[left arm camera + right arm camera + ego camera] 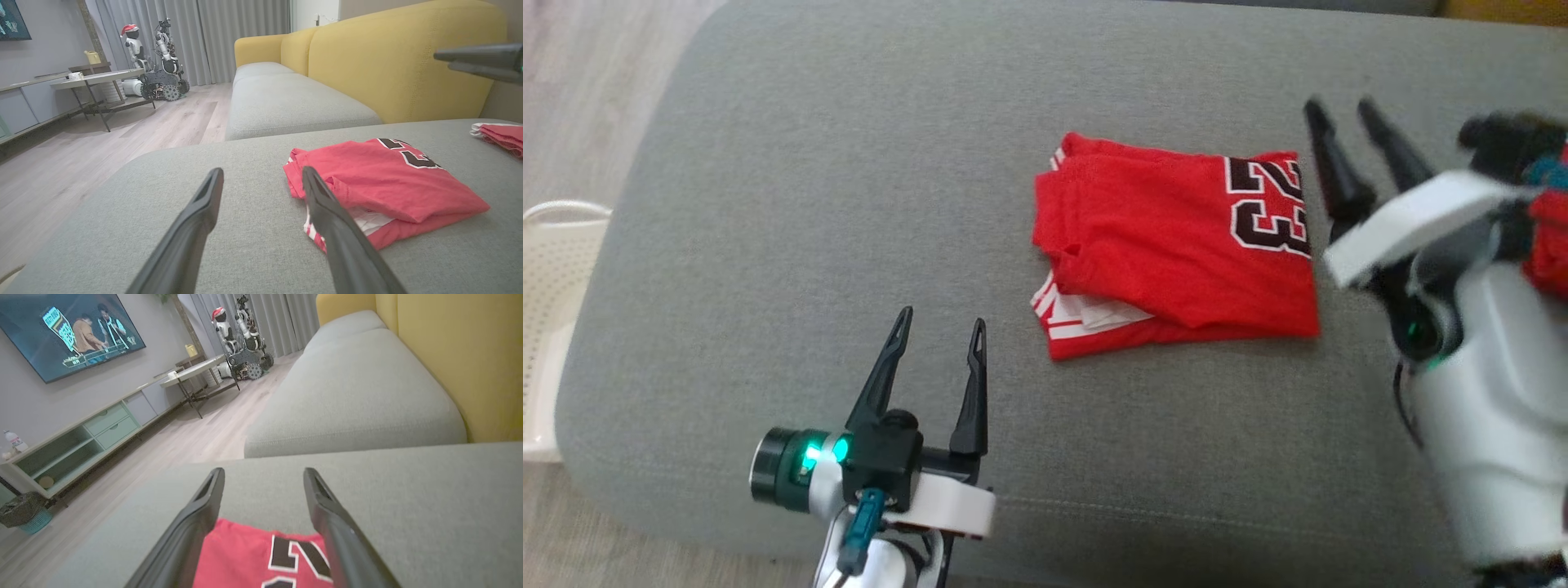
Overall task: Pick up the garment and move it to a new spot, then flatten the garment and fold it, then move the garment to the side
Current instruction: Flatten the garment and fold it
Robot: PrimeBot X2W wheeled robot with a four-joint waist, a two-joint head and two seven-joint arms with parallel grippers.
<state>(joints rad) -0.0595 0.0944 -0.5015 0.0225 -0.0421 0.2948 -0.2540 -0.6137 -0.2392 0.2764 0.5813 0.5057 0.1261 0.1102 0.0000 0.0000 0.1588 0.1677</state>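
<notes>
The garment is a red jersey with black and white numbers, folded into a compact rectangle on the grey sofa cushion. White striped trim sticks out at its near left corner. My right gripper hovers just past the jersey's right edge, open with nothing between its fingers. Its wrist view looks out past the open gripper across the room, with the garment at the bottom. My left gripper stands open over bare cushion, near and left of the jersey. The left wrist view has that gripper beside the garment.
A white perforated basket stands on the floor at the cushion's left end. Another red cloth lies farther right on the cushion. A yellow sofa back rises behind. A table and another robot stand across the wooden floor.
</notes>
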